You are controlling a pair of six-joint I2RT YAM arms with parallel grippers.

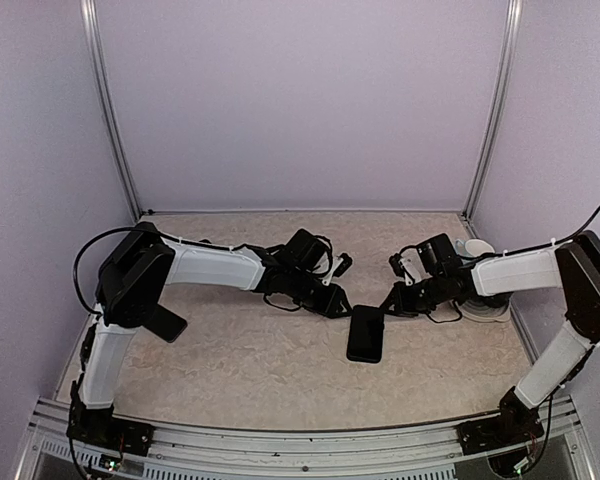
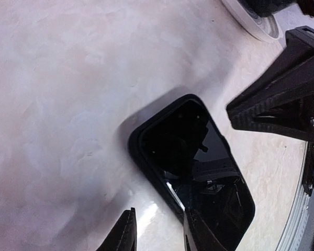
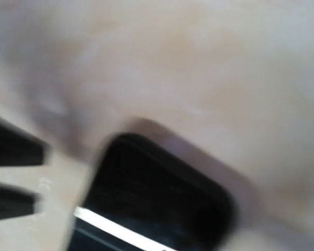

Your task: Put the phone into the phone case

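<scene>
Left wrist view shows my left gripper (image 2: 159, 214) with jaws slightly apart, pinching nothing — one fingertip (image 2: 199, 232) overlaps the edge of the black phone case (image 2: 138, 151). The case lies flat on the table (image 1: 230, 360) between both grippers, with the glossy phone (image 2: 199, 164) apparently inside its rim. The right gripper (image 1: 392, 298) hovers just beside it — its jaws I cannot tell.

Right wrist view smeared; phone seating unreadable.

Right wrist: the phone (image 3: 157, 193) is a dark blur cut by the bottom edge, and two dark finger shapes (image 3: 13, 151) sit at the left edge, owner unclear. Left wrist: the left gripper (image 2: 159, 225) is cropped at the bottom edge, the right gripper (image 2: 275, 107) at the right, and a white round object (image 2: 248, 21) at the top. Whether the phone sits fully inside the phone case (image 2: 138, 151) cannot be told, and the right jaw gap is too small to read from the top.
</scene>
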